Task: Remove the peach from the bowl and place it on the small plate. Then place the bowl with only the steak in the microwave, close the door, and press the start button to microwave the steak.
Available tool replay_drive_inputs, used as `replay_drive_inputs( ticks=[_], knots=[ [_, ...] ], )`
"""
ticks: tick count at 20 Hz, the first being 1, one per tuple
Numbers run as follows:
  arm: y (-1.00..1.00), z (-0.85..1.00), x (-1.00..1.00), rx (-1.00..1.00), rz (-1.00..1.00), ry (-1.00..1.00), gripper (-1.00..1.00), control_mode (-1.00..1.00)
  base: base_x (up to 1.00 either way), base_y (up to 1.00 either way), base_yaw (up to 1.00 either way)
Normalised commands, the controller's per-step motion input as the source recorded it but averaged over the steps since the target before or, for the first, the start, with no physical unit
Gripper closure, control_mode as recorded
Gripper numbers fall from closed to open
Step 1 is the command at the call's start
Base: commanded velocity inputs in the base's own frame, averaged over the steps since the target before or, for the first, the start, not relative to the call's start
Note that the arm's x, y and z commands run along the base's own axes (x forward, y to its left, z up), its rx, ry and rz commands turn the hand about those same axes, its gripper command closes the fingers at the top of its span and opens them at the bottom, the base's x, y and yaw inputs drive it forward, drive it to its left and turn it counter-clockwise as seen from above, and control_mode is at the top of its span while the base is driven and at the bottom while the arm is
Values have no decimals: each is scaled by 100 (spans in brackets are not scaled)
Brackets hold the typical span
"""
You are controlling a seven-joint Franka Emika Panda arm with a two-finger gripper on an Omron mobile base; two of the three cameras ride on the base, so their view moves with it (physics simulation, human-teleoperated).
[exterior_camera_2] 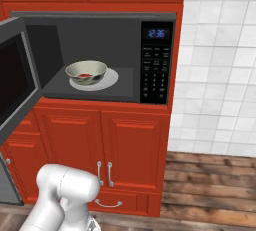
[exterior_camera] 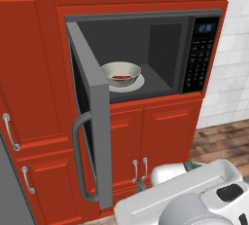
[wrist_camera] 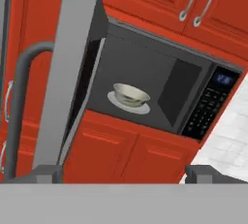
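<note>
The bowl with the steak sits on the turntable inside the microwave. Its door stands wide open at left. The step in hand appears to be closing: push the door's outer face near the handle, sweeping rightward until latched. The gripper is spread wide, holding and touching nothing.

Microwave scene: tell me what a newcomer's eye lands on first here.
The microwave gapes among red cabinets, its door swung wide to the left with the curved handle facing out. Inside, the cream bowl sits on the white turntable with the red steak in it. To the right, the black keypad glows with a blue display, and the open pincer is back from the doorway.
</note>
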Motion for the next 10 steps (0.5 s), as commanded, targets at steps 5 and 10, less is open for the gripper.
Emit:
replay_drive_inputs(
  ticks=[5, 10],
  knots=[
    [99, -34, 52, -40, 0, 0, -100, -100, 0, 0, 0],
    [93, -36, 82, -34, 0, 4, -100, -100, 0, 0, 0]
  ],
)
